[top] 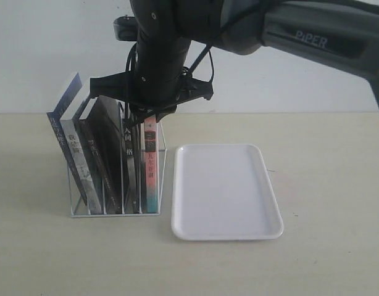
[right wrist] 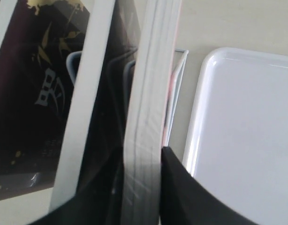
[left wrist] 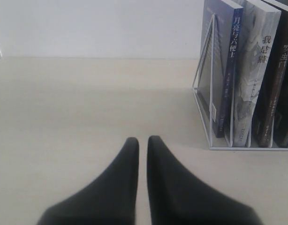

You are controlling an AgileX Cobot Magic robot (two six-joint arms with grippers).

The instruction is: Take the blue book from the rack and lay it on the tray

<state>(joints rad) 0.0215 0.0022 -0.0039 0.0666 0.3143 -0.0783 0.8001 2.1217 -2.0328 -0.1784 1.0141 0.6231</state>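
The blue book (top: pixel 57 131) leans left in the leftmost slot of the white wire rack (top: pixel 115 213). Its blue spine (left wrist: pixel 230 70) also shows in the left wrist view, where the rack (left wrist: pixel 204 117) stands to one side. The right arm reaches across to the rack's right end. My right gripper (top: pixel 150 115) (right wrist: pixel 141 152) is shut on the page edge of the pink-and-teal-spined book (top: pixel 151 166) (right wrist: pixel 148 93), not on the blue one. The white tray (top: pixel 226 191) (right wrist: pixel 247 140) lies flat just right of the rack. My left gripper (left wrist: pixel 142 140) is shut on nothing, low over the table.
Between the blue book and the gripped one stand a grey-spined book (top: pixel 77 161) and black-spined books (top: pixel 106 160). The right arm's dark body (top: pixel 171 49) hangs over the rack. A pale wall runs behind the beige table (top: pixel 325 172).
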